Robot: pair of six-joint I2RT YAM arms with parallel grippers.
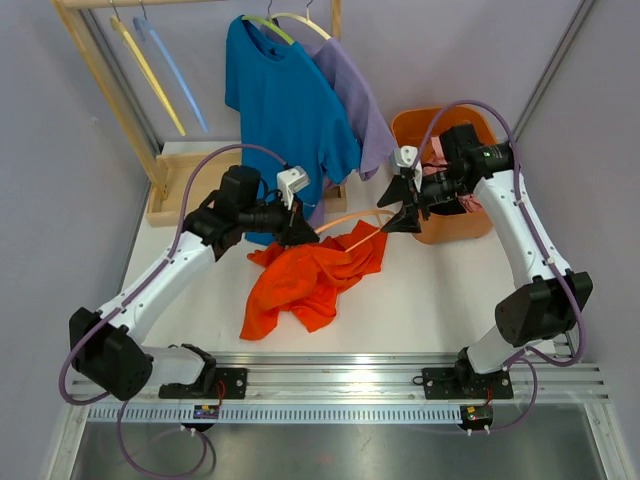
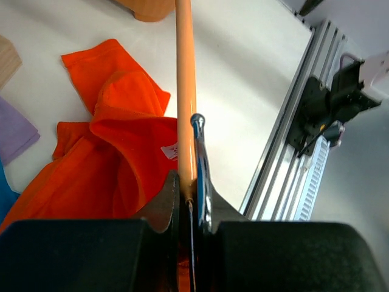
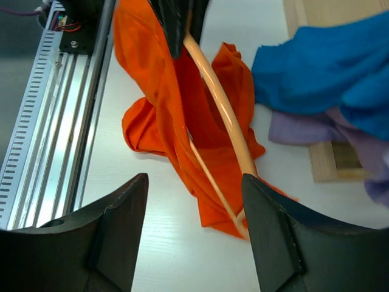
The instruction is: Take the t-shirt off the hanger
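Nearest us, the orange t-shirt (image 1: 300, 285) hangs crumpled over the white tabletop (image 1: 430, 300), its upper edge beneath the peach hanger (image 1: 345, 220). Our left tool (image 1: 297, 232) is clamped on the middle of that hanger. Our right tool (image 1: 400, 212) hangs spread wide at one end, gripping nothing. Beyond, a blue shirt (image 1: 285, 110) hangs from the rack (image 1: 105, 80).

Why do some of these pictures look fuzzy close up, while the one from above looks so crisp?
Top external view: even, soft light, all sharp, barely any shadow around the orange t-shirt. Left wrist view: the left gripper is dark and blurred; the hanger it clamps sharpens farther out. Right wrist view: the right gripper has dark fingers, and the blue shirt looks soft.
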